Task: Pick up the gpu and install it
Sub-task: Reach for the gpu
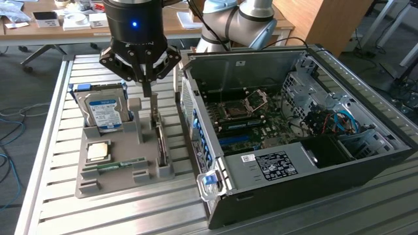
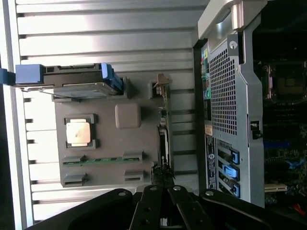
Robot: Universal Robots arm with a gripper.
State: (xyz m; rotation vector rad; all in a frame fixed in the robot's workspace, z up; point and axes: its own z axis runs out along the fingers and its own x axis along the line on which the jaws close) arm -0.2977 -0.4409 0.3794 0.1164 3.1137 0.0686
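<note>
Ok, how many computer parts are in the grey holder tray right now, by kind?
Silver hard drive with a blue label: 1
Silver square processor chip: 1
Narrow green RAM stick: 1
Thin dark graphics card, standing on edge: 1
Total: 4, all in the grey plastic holder tray.
</note>
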